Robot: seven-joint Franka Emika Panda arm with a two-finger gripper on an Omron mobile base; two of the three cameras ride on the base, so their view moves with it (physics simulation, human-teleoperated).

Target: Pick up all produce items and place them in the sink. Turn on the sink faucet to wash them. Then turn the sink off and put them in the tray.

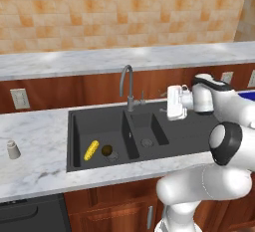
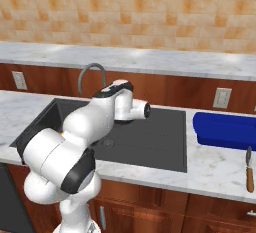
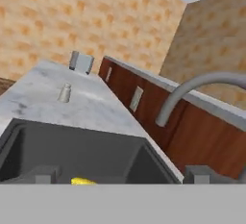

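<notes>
The yellow corn cob (image 1: 91, 150) and the round dark olive-brown fruit (image 1: 106, 150) lie side by side in the wide left basin of the dark grey sink (image 1: 164, 144). Behind the divider stands the grey gooseneck faucet (image 1: 128, 84), its spout arching over the basins. My gripper (image 1: 171, 104) hovers above the sink's right part, level with the faucet and to its right, open and holding nothing. In the hand view the fingertips (image 3: 45, 174) stand wide apart, with the faucet's spout (image 3: 202, 86) ahead and a sliver of the corn cob (image 3: 82, 181) below. The blue tray (image 2: 225, 128) rests on the counter right of the sink.
A small grey-white shaker (image 1: 13, 149) stands on the marble counter left of the sink. A knife (image 2: 249, 169) with a wooden handle lies near the counter's front edge, below the tray. Wall outlets (image 1: 20, 98) sit on the wooden backsplash.
</notes>
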